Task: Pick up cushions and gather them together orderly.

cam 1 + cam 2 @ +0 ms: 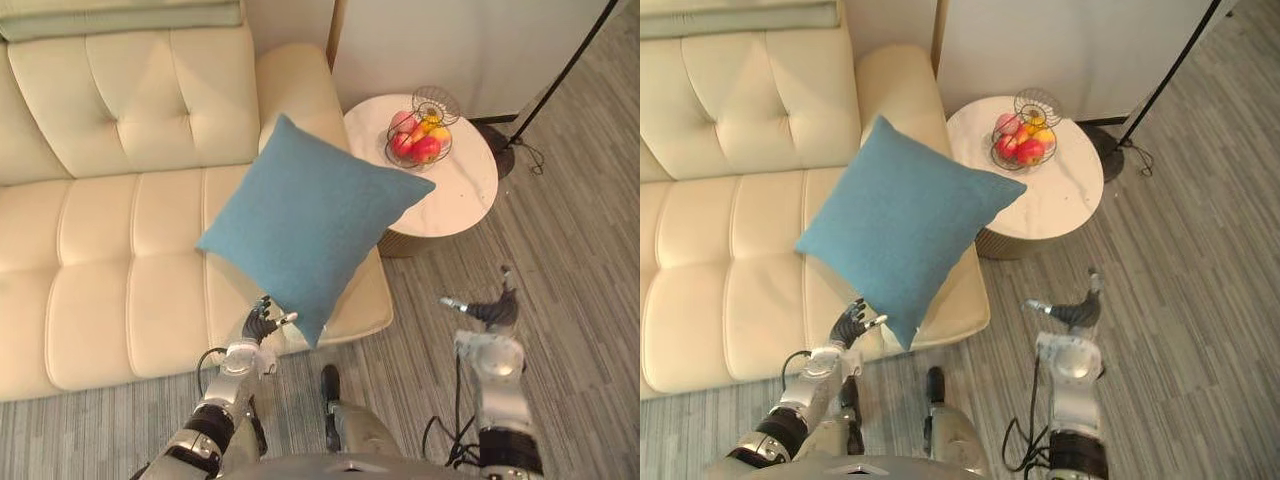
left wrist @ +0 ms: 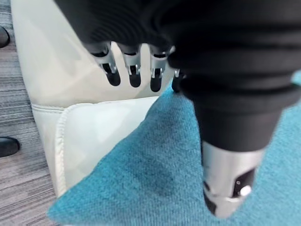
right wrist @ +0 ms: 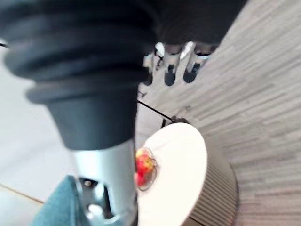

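Observation:
A blue square cushion [image 1: 310,225] lies tilted on the right end of the cream sofa [image 1: 100,260], one corner against the armrest and its lowest corner hanging past the seat's front edge. My left hand [image 1: 260,323] is right beside that lowest corner, open, fingers relaxed. In the left wrist view its thumb [image 2: 225,183] hovers over the blue cloth [image 2: 155,179] while its fingers [image 2: 134,70] point at the seat. My right hand [image 1: 492,312] is open over the floor, to the right of the sofa, holding nothing.
A round white side table [image 1: 465,195] stands beside the armrest with a wire basket of fruit [image 1: 420,135] on it. A floor lamp's base [image 1: 505,150] and pole stand behind it. A pale green folded piece [image 1: 120,15] lies on the sofa back. Grey carpet lies in front.

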### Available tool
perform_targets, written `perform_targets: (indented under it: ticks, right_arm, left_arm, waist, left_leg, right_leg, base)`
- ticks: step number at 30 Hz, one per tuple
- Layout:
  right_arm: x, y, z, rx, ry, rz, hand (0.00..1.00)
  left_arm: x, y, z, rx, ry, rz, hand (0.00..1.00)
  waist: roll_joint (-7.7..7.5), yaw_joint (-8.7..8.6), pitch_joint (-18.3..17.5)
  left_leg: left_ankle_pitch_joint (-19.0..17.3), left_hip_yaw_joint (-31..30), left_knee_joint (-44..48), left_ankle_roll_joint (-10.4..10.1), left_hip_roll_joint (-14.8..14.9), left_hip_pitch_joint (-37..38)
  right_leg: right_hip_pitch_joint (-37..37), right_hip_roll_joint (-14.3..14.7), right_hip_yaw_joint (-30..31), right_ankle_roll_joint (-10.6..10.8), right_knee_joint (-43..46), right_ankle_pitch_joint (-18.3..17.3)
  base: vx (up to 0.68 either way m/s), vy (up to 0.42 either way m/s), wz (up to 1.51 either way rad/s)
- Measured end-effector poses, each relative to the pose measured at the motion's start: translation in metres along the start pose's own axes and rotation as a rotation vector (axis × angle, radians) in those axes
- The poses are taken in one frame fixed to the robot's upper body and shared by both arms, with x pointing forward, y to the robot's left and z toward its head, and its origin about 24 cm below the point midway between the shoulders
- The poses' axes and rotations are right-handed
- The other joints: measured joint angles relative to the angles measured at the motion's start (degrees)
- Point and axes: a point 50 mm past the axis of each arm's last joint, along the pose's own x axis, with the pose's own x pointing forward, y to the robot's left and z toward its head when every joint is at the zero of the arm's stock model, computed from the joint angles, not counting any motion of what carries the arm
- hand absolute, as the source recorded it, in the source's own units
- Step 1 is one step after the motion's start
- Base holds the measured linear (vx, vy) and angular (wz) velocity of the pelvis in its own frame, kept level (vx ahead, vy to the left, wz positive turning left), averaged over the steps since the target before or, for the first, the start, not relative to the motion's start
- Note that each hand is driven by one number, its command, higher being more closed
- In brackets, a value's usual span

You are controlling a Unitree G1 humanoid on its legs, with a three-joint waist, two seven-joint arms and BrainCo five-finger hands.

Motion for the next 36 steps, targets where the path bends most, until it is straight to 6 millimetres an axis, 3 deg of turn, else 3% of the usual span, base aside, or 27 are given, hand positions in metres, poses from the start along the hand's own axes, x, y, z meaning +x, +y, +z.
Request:
perform_targets:
  ticks: [9,14,21,27,31,35,36]
  right_arm:
    - [0.045,-0.005,0.086,0.015,-0.297,-0.063,0.00]
    - [0.068,0.012,0.129,-0.031,-0.402,-0.008,0.00]
    - [0.088,0.032,0.184,-0.118,-0.508,0.063,0.00]
    - [0.096,0.045,0.199,-0.175,-0.504,0.119,0.00]
    - [0.100,0.040,0.230,-0.258,-0.592,0.124,0.00]
    - [0.104,0.040,0.244,-0.307,-0.612,0.118,0.00]
    - [0.105,0.040,0.245,-0.321,-0.610,0.123,1.00]
  left_arm:
    - [0.007,-0.028,0.020,0.040,-0.057,-0.077,0.00]
    - [0.011,-0.035,0.034,0.049,-0.089,-0.095,0.00]
    - [0.018,-0.043,0.059,0.049,-0.150,-0.117,0.00]
    - [0.021,-0.049,0.077,0.046,-0.192,-0.136,0.00]
    - [0.024,-0.055,0.097,0.052,-0.242,-0.148,0.00]
    - [0.025,-0.059,0.109,0.047,-0.272,-0.156,0.00]
    - [0.025,-0.060,0.111,0.049,-0.277,-0.158,0.00]
  waist:
    - [0.23,1.09,3.35]
    - [0.16,1.10,3.86]
    - [0.28,1.19,7.33]
    - [0.34,1.04,8.18]
    - [0.47,1.10,9.28]
    - [0.56,1.10,9.92]
    - [0.56,1.11,9.95]
  left_leg:
    - [0.58,-2.99,2.00,0.54,-0.22,-5.09]
    - [1.54,-3.81,2.15,0.85,-0.49,-7.09]
    - [4.34,-5.43,0.02,1.00,-0.72,-9.42]
    - [6.48,-6.80,-2.34,0.88,-0.67,-10.43]
    - [8.44,-6.94,-4.76,0.90,-0.79,-11.20]
    - [9.25,-7.29,-5.15,0.72,-0.72,-12.67]
    - [9.38,-7.40,-5.16,0.70,-0.70,-12.98]
  right_leg:
    - [-3.98,-0.46,-2.09,-0.03,2.34,-0.06]
    - [-5.83,-0.67,-2.64,-0.14,3.14,0.02]
    - [-8.73,-0.66,-3.76,-0.64,4.19,0.33]
    - [-10.35,-0.48,-5.13,-0.84,4.54,0.45]
    - [-12.68,-0.50,-5.22,-0.86,5.71,0.46]
    - [-14.60,-0.50,-5.43,-0.91,6.62,0.44]
    - [-14.95,-0.50,-5.53,-0.98,6.87,0.40]
  base:
    - [-0.06,-0.009,0.15]
    - [-0.03,0.000,0.08]
    - [-0.05,-0.010,0.11]
    - [-0.02,-0.017,0.10]
    - [-0.03,-0.011,0.01]
    - [-0.05,-0.018,0.03]
    - [-0.03,-0.019,0.06]
